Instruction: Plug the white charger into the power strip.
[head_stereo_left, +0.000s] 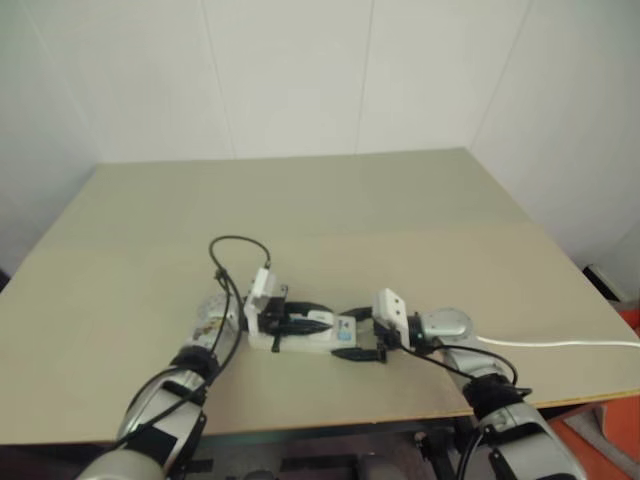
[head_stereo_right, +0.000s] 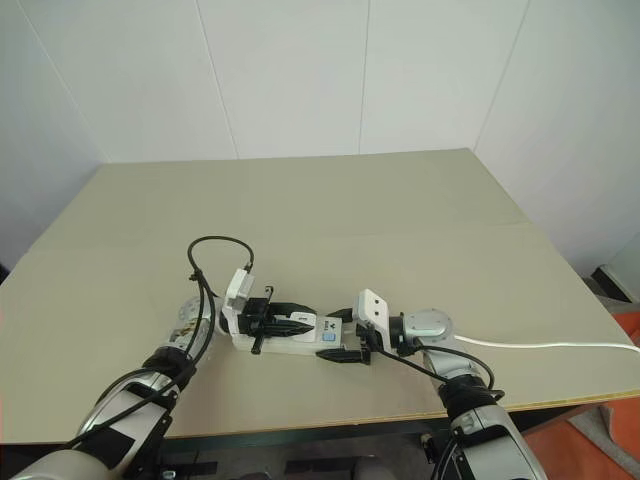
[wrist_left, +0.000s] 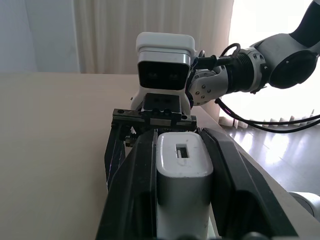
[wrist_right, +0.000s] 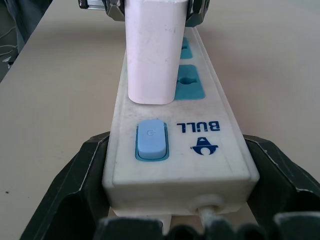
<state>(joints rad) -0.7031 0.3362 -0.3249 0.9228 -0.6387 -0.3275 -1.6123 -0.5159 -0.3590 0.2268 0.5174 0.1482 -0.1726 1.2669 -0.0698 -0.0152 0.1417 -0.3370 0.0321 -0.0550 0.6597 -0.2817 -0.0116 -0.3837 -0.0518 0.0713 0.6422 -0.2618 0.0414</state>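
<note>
- My left gripper (wrist_left: 182, 200) is closed on the white charger (wrist_right: 152, 50), with one black finger on each side of it.
- My right gripper (wrist_right: 175, 200) clamps the switch end of the power strip (wrist_right: 210, 145), where the thin cable comes out, and holds it on the bench (head_stereo_left: 400, 220).
- The strip's long axis runs between my two grippers, from left to right across the bench.
- The charger stands upright over the socket next to the blue switch (wrist_right: 151, 139). Its bottom face meets the strip or is just above it; I cannot tell if the pins are already in.
- I judge that the coming move is to open my left gripper and lift it away, letting go of the charger.
</note>
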